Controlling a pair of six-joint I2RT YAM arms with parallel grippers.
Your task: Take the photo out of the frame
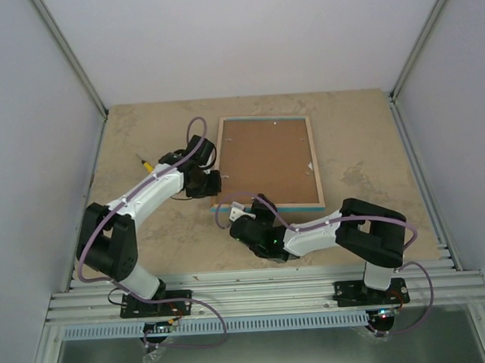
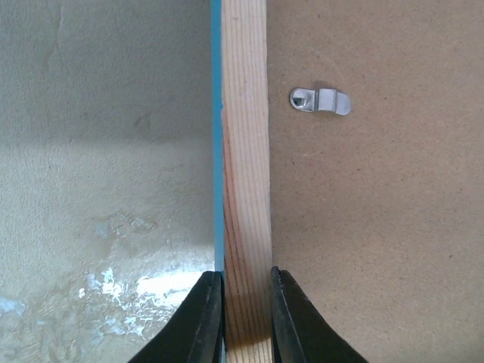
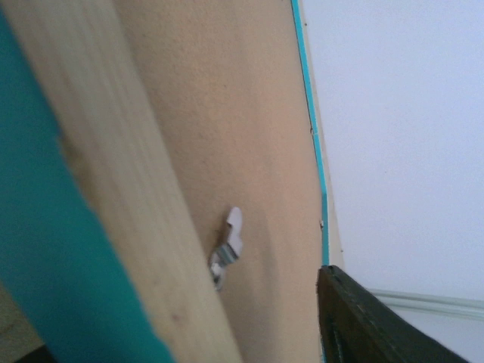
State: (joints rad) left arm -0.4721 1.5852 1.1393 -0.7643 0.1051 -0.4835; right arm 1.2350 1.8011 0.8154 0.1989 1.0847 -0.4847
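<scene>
The frame [image 1: 266,160] is face down, its near edge held up off the table, with its brown board back up, pale wood rails and a turquoise edge. The photo is hidden under the board. My left gripper [image 1: 212,181] is shut on the frame's left rail [image 2: 246,189], one finger on each side of it. A metal clip [image 2: 321,100] on the board is turned inward. My right gripper [image 1: 244,210] is at the frame's near edge by the left corner. Its jaws stand partly open and one dark finger [image 3: 367,325] is over the board. A second clip [image 3: 227,249] is beside the near rail [image 3: 113,189].
A small yellow-tipped tool [image 1: 146,164] lies on the table left of my left arm. White walls [image 1: 28,119] with metal posts close in the table on the left, back and right. A grooved metal rail [image 1: 256,294] runs along the near edge.
</scene>
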